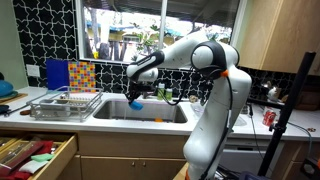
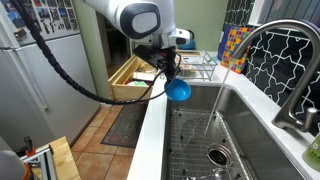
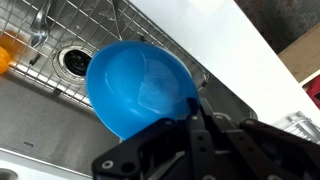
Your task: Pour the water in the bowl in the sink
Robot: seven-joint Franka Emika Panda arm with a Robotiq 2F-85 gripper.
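Bowl [image 3: 140, 90] gripped at rim by hand [image 3: 195, 110], fingers pinched narrow on its edge. Hung tipped on its side over sink [image 2: 250, 130], near bench [image 2: 150, 140] side wall. Water inside: couldn't tell, just glare. Fingertips hidden behind bowl in ext. views. Orange obj [image 3: 5, 55] cut off at frame edge, unidentifiable.

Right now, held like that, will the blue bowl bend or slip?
Probably light and stiff: the blue bowl looks evenly round though the pincer pinches only its rim. Its glossy surface looks slippery, so it may twist.
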